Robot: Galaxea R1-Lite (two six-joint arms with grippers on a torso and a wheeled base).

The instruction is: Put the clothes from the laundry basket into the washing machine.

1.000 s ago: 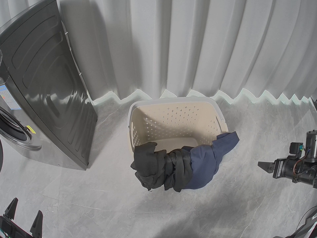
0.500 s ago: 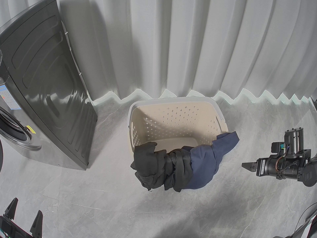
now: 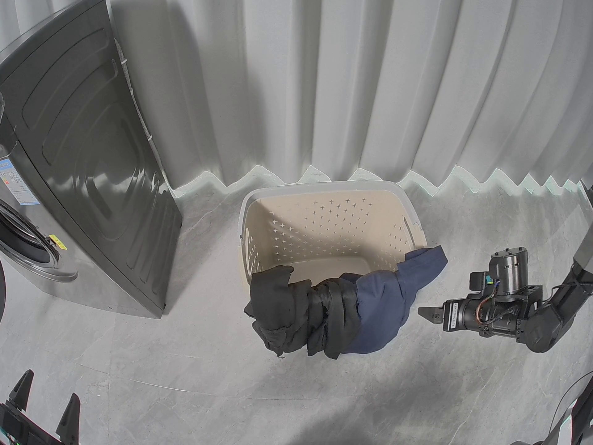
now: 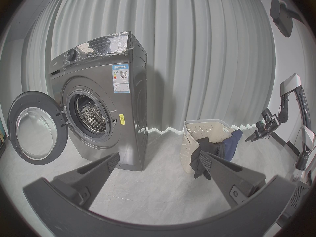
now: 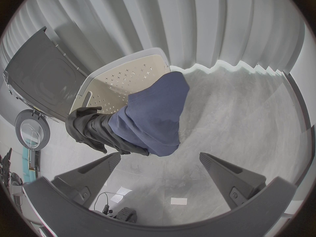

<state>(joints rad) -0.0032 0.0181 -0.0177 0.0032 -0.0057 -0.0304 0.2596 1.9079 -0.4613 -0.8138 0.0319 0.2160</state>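
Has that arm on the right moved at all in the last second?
Yes. The right gripper has slid toward the basket, closing on the blue garment hanging over its rim; the basket itself stayed put.

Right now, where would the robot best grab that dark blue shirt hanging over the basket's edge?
Probably the bulging fold of the blue garment hanging outside the rim of the laundry basket, approached from the robot's right, where the open right gripper is nearest. That fold hangs free of the wall, giving cloth to close around; its left end overlaps the black garment.
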